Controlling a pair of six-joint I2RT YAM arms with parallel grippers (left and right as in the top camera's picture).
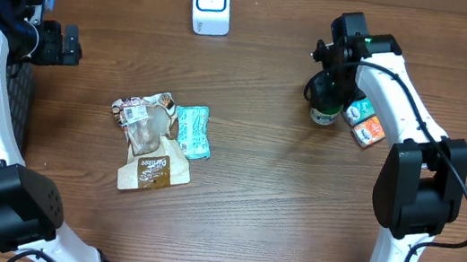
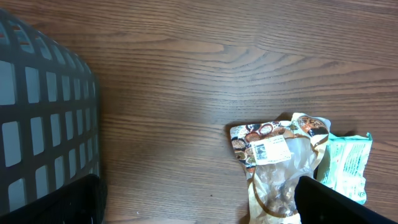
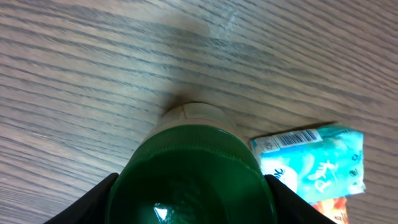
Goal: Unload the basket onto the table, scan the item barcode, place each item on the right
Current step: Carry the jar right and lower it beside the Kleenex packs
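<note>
Right gripper (image 1: 330,88) is standing about half open and is clamping a green-capped bottle (image 3: 193,180). In the right wrist view its fingers (image 3: 93,202) are pressing against both sides of the bottle's green cap. The bottle is sitting at the right rear of the table (image 1: 261,198), end-on to the wrist camera, with a pale end pointing at the wood. Whether it is resting on the table or hanging just above it cannot be told.

A teal carton (image 1: 361,109) is lying just beside the bottle on its right, barcode facing up, and an orange carton (image 1: 369,131) is lying against that one.

The scanner (image 1: 210,3), white with a blue face, is standing at the rear centre of the table, well apart from the bottle.

Left gripper (image 1: 71,44) is hanging fully open and is holding nothing, at the left rear above a dark mesh basket (image 2: 43,124).

A brown pouch (image 1: 151,152) is lying flat near the table centre, with a teal pack (image 1: 193,132) touching its right edge.
</note>
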